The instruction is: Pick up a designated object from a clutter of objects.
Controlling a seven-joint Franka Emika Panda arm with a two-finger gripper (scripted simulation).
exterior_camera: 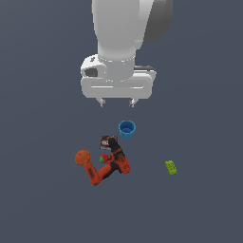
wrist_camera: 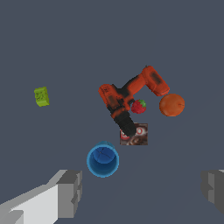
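though above cup (exterior_camera: pixel 126 129) (pincer (exterior_camera: pixel 116 102) agape)

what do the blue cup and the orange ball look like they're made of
Blue cup: probably plastic; uniform bright colour, thin smooth wall, matte render. Orange ball: unclear, perhaps a real orange or rubber; faintly mottled, dull skin without shine.

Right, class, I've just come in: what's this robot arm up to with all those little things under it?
A white robot arm hangs above a grey floor with its hand open and empty, fingers spread. Below it stands a small bright blue cup, upright with its mouth facing up, apart from the other items. Nearby lie a red-orange drill, an orange ball, a small strawberry and a dark box; a lime-green block sits off alone. Nothing is held.
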